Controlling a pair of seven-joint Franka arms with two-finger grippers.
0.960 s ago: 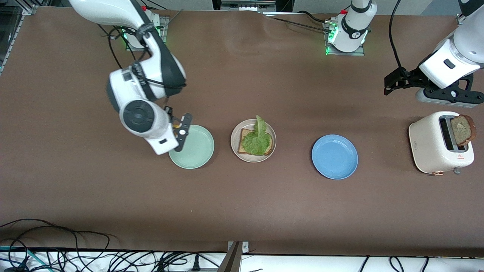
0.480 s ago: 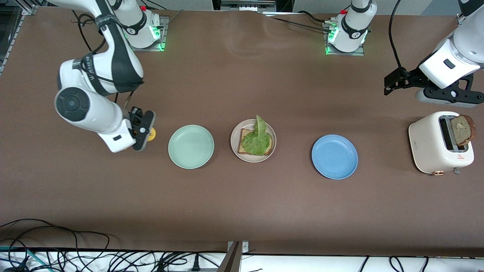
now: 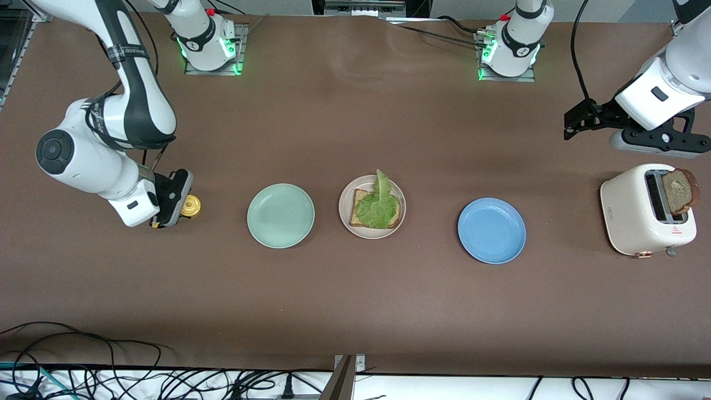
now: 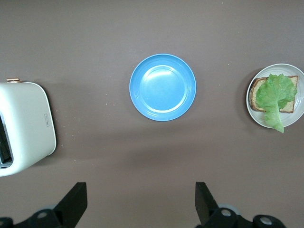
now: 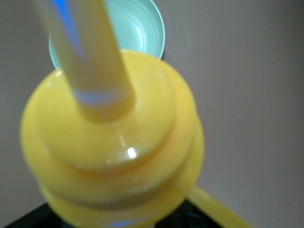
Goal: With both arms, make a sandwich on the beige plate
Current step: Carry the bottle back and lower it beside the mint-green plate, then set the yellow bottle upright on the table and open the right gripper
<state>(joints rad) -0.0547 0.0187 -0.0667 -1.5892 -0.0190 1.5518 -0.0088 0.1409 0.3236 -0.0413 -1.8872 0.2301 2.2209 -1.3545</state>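
Note:
The beige plate (image 3: 345,210) (image 4: 257,117) holds one brown bread slice (image 3: 360,198) (image 4: 256,93). A green lettuce leaf (image 3: 379,205) (image 4: 274,95) lies on that slice. A second bread slice (image 3: 679,191) sticks up from the cream toaster (image 3: 633,211) (image 4: 23,126). My left gripper (image 3: 575,123) (image 4: 141,204) hangs open and empty beside the toaster, farther from the front camera. My right gripper (image 3: 179,204) is shut on a yellow squeeze bottle (image 3: 192,205) (image 5: 114,142), over the table past the mint plate toward the right arm's end.
A mint green plate (image 3: 280,215) (image 5: 137,28) and a blue plate (image 3: 491,230) (image 4: 162,87) flank the beige plate; nothing lies on either. Loose cables run along the table's front edge (image 3: 111,355).
My right arm swung from over the mint plate toward its own end of the table, carrying the yellow bottle. The left arm has not moved.

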